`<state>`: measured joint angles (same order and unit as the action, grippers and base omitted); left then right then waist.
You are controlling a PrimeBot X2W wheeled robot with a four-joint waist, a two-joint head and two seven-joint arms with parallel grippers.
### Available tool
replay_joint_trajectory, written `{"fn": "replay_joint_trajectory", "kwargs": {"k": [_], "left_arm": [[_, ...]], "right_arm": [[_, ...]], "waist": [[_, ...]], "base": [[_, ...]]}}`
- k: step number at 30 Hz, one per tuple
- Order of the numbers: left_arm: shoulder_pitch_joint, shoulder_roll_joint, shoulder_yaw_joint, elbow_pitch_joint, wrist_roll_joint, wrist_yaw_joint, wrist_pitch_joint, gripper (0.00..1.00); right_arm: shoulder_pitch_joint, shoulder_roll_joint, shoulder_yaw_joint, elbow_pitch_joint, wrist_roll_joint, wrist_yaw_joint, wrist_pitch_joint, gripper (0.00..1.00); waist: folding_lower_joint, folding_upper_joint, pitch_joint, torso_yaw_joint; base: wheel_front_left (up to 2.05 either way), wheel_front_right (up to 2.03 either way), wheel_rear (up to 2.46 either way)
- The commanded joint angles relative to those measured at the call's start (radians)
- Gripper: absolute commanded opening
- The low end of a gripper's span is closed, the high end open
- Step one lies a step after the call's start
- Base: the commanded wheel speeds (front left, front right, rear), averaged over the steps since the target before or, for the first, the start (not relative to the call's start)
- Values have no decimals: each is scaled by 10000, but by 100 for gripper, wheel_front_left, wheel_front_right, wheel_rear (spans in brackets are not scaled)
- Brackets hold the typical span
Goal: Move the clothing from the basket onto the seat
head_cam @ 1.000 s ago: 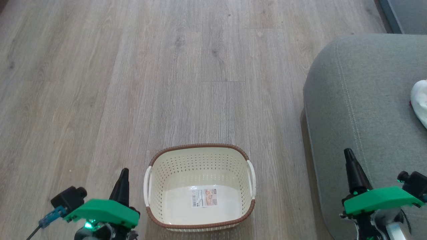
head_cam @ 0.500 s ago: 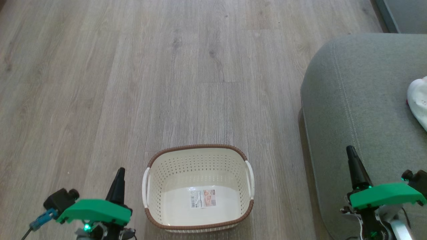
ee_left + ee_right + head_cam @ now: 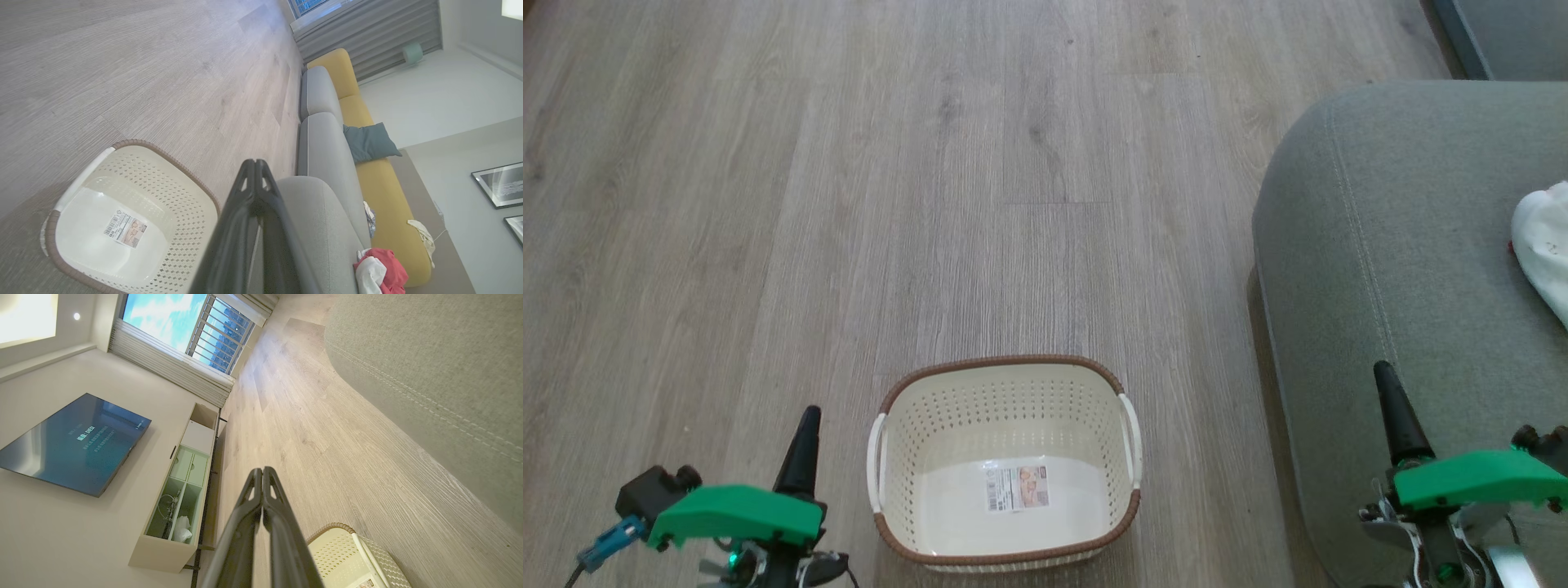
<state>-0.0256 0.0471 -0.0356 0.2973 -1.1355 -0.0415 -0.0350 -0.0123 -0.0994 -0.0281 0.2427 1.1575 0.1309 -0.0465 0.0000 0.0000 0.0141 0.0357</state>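
Observation:
The cream basket [image 3: 1123, 494] with its brown rim stands on the floor in front of me, holding nothing but the label [image 3: 1015, 487] on its bottom; the left wrist view shows the basket [image 3: 188, 220] too. Red and white clothing [image 3: 380, 271] lies bunched on the grey seat [image 3: 1413, 269], and its white part [image 3: 1543, 245] shows at the right edge of the head view. My left gripper [image 3: 807, 418] is shut and holds nothing, left of the basket. My right gripper [image 3: 1384, 376] is shut and holds nothing, above the seat's near corner.
Wood-plank floor [image 3: 972, 180] stretches ahead and to the left. The left wrist view shows a long sofa with yellow sections [image 3: 384, 192] and a teal cushion [image 3: 369, 141]. The right wrist view shows a wall television [image 3: 73, 443] and a low cabinet [image 3: 179, 490].
The head camera has turned slightly right, so more of the seat and the white cloth shows. Both grippers sit at about the same height in the view and remain shut.

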Motion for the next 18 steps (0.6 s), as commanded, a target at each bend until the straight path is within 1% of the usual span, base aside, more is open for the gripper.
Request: {"fn": "replay_joint_trajectory", "kwargs": {"k": [1,18], "left_arm": [[-601,54,281,-386,-238,-117,52,0],[-680,56,706,-434,-1863,-395,557,0]], "right_arm": [[-589,-24,30,-269,256,-1,92,0],[-716,123,-238,-168,1829,-1,592,0]], "waist": [[0,0,-3,-9],[0,0,-41,-134]], "base": [[0,0,0],[0,0,0]]}}
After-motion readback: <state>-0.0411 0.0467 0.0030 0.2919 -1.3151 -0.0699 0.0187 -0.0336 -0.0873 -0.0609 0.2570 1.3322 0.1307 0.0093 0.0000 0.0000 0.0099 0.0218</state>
